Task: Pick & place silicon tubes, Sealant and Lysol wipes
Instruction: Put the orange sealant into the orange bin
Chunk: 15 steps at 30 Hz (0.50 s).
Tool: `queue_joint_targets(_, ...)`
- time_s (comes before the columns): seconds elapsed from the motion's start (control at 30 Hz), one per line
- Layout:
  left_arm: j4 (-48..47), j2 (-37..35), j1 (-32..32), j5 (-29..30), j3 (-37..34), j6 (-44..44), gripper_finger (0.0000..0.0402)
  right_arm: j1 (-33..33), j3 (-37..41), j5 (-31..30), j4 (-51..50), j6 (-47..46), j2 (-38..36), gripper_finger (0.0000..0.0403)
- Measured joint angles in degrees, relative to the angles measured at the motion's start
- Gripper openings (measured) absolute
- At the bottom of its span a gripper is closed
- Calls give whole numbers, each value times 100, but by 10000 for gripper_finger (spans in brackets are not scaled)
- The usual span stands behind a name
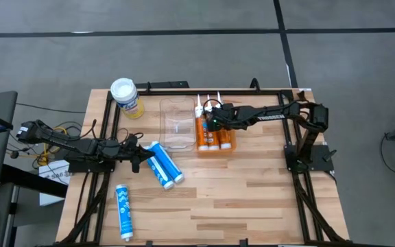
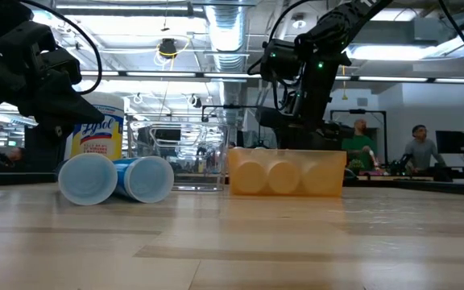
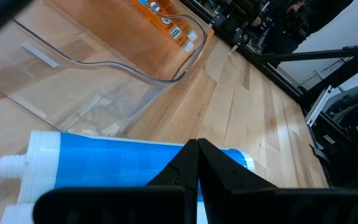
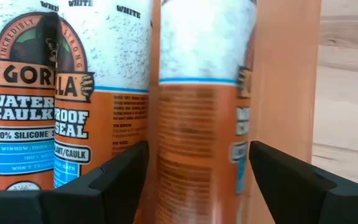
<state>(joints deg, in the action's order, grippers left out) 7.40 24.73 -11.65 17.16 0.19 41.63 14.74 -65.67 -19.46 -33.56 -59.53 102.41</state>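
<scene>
Orange sealant tubes lie side by side in an orange tray at the table's back middle, and the right gripper hangs over them with its fingers spread open on either side of one tube, not closed on it. Just beside the tray sits a clear empty bin, with the Lysol wipes standing upright at the back left corner. Nearer the left, the left gripper has its fingers pressed together, holding nothing, right over a pair of blue silicone tubes lying touching each other, while a third blue tube lies apart near the front left edge.
</scene>
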Motion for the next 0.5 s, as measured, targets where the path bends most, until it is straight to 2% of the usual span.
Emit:
queue_joint_targets(0.17,0,0,1,1,1,0,0,0,0,34,-2,4,-13,276)
queue_joint_targets(0.3,0,1,0,1,0,-1,0,3,-42,286,-34,3,-63,276)
queue_joint_targets(0.5,0,0,1,1,-1,0,0,-135,-556,266,-519,190,-63,276)
